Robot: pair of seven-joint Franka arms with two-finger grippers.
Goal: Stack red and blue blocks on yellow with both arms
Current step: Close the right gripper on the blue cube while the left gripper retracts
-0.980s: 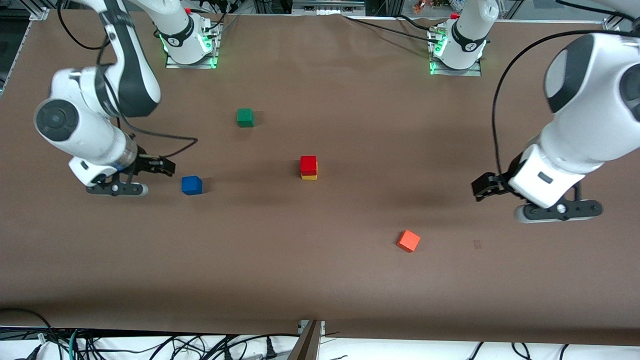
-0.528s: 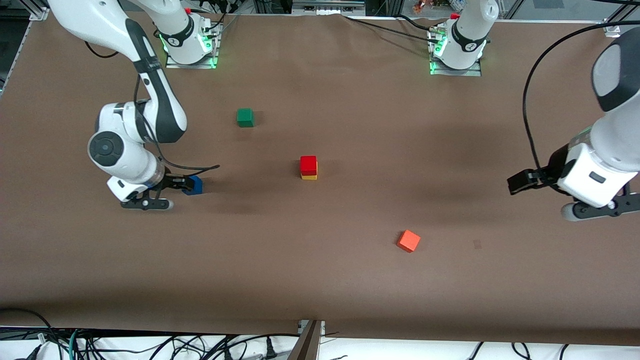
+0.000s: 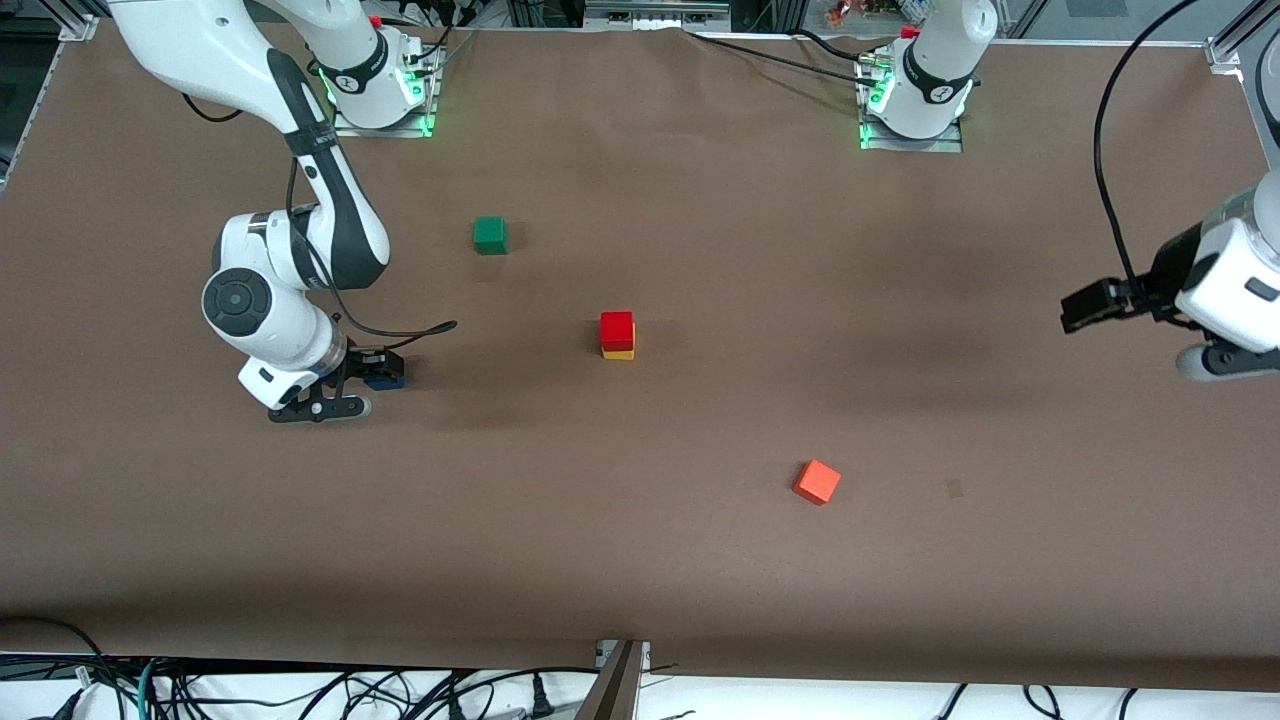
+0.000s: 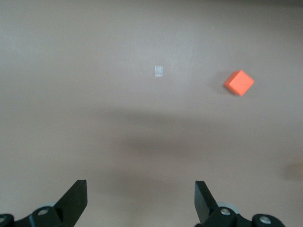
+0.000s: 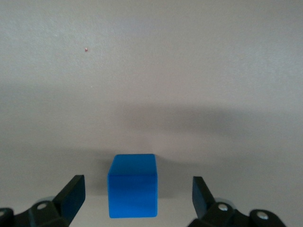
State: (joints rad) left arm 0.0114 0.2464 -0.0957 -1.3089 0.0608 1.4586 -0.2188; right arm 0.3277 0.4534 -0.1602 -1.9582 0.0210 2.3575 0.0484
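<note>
Your right gripper [image 3: 378, 372] sits low over the table at the left of the front view, its jaws spread wide with the blue cube [image 3: 384, 380] between them. In the right wrist view the blue cube [image 5: 133, 185] stands at the bottom centre of the frame, flat on the brown table [image 5: 151, 71], and a clear gap shows between it and each fingertip [image 5: 72, 194], so nothing is gripped.

Your left gripper [image 3: 1085, 306] hangs in the air at the right edge of the front view, over bare table at the left arm's end. Its jaws are also wide apart and hold nothing; the left wrist view shows both fingertips [image 4: 75, 196] at the bottom of the frame with only table between them.

At the centre of the front view you see the red cube [image 3: 617, 329] sitting squarely on the yellow cube [image 3: 618, 353], which shows as a thin strip beneath it.

The orange-red cube [image 3: 817, 482] lies lower right of that stack, turned at an angle; it also appears in the upper right of the left wrist view [image 4: 238, 82]. The green cube [image 3: 490, 234] rests upper left of the stack.
</note>
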